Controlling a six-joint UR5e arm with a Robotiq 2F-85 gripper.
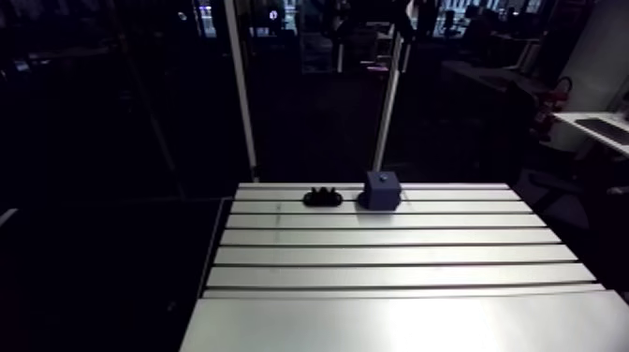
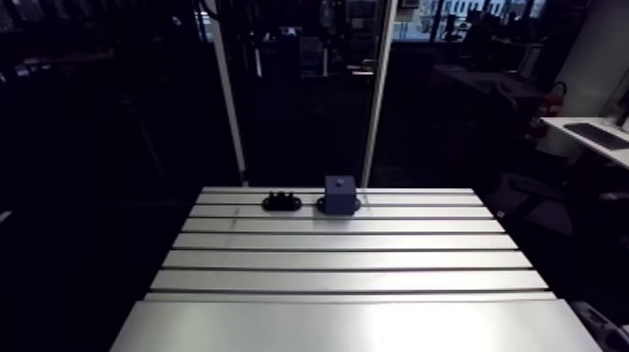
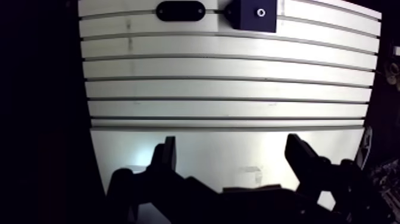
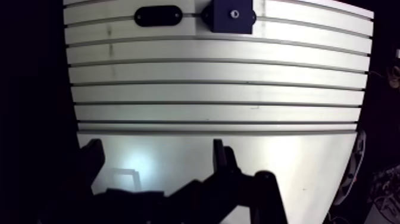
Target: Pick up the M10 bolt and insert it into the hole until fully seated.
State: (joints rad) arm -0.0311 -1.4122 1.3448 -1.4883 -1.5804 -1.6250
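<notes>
Wrist view shows one blue block [image 3: 251,14] and one black holder [image 3: 179,10] on the table [image 3: 226,89], hand [image 3: 231,146] spread wide.

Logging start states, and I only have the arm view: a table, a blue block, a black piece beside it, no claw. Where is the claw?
Observer: In the wrist view the claw hangs over the smooth near edge of the table, with the block at the far edge.
Reviewer: Open or shut?
Observer: Open. Its fingers stand wide apart with nothing between them.
Reviewer: Can you see the hole from above?
Observer: Yes. The hole shows as a small pale ring in the middle of the block's top. I cannot tell whether anything sits in it.
</notes>
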